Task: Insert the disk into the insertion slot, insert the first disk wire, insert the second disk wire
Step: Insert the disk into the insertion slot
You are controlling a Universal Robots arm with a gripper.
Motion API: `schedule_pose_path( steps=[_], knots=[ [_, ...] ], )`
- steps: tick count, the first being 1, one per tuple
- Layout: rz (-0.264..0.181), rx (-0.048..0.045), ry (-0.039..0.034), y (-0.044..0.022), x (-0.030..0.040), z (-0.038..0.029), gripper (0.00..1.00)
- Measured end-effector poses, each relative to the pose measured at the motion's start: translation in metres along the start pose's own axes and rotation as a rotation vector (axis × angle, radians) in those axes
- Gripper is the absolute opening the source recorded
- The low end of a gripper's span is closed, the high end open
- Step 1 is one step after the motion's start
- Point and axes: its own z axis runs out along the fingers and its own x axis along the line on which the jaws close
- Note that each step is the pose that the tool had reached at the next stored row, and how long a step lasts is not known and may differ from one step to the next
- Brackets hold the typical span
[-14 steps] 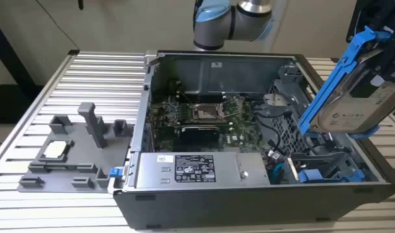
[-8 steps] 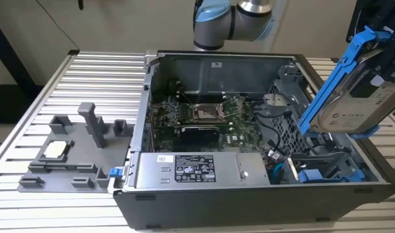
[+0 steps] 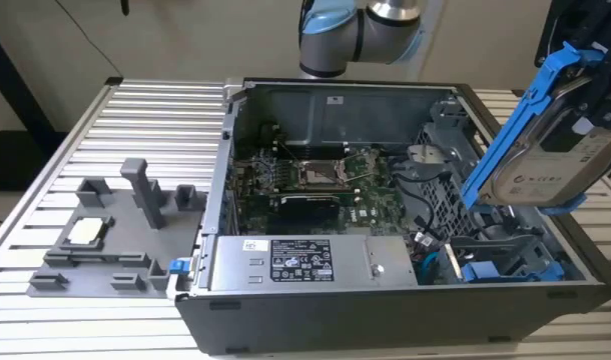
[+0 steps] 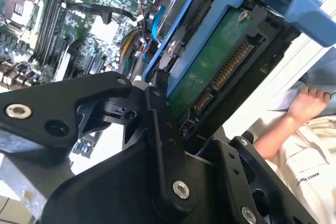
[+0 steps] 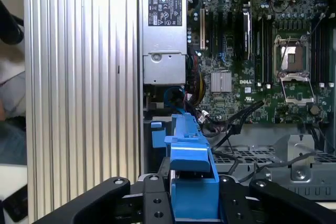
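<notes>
The tool [image 3: 598, 101] is closed on the disk [image 3: 544, 161], which hangs in the air at the exterior view's right, above the right end of the open computer case [image 3: 386, 319]. The disk is steeply tilted: its blue frame rises toward the upper right corner and its pale label faces the camera. Its lower end is over the dark grey slot [image 3: 491, 246] but apart from it, so the disk is not in the slot. Just below the slot in that view sits another blue-fronted drive [image 3: 506, 271].

In the first wrist view the tool [image 5: 191, 195] has a black finger [image 5: 152, 203] on each side of the disk's [image 5: 190, 150] blue frame. In the second wrist view the disk [image 4: 207, 64] shows its green underside and connector row, and a person's hand [image 4: 307, 103] is beyond it.

Inside the case lie the green main board [image 3: 316, 180] and, near the front wall, a silver power supply [image 3: 296, 262]. The case stands on a ribbed metal counter [image 3: 155, 120], with a grey holder [image 3: 115, 240] on the counter at the exterior view's left. The arm [image 3: 361, 34] is behind the case.
</notes>
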Motion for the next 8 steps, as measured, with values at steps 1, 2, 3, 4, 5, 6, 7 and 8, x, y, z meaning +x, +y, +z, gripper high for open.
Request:
schedule_pose_path(
  steps=[1,2,3,4,5,6,7,8],
  knots=[
    [0.0,0.0001,0.0,-0.0001,0.0,0.0011,0.33],
    [0.0,0.0003,0.0001,-0.0001,0.0,0.0022,0.33],
    [0.0,0.0005,0.0001,-0.0001,0.0,0.0037,0.33],
    [0.0,0.0006,0.0001,-0.0001,0.0,0.0051,0.33],
    [-0.001,0.0006,0.0001,-0.0002,0.0,0.0067,0.33],
    [-0.004,0.0007,0.0002,-0.0003,0.0,0.0082,0.33],
    [-0.008,0.0011,0.0003,-0.0004,0.0,0.0096,0.33],
    [-0.012,0.0021,0.0005,-0.0004,0.0,0.0109,0.33]
  ],
)
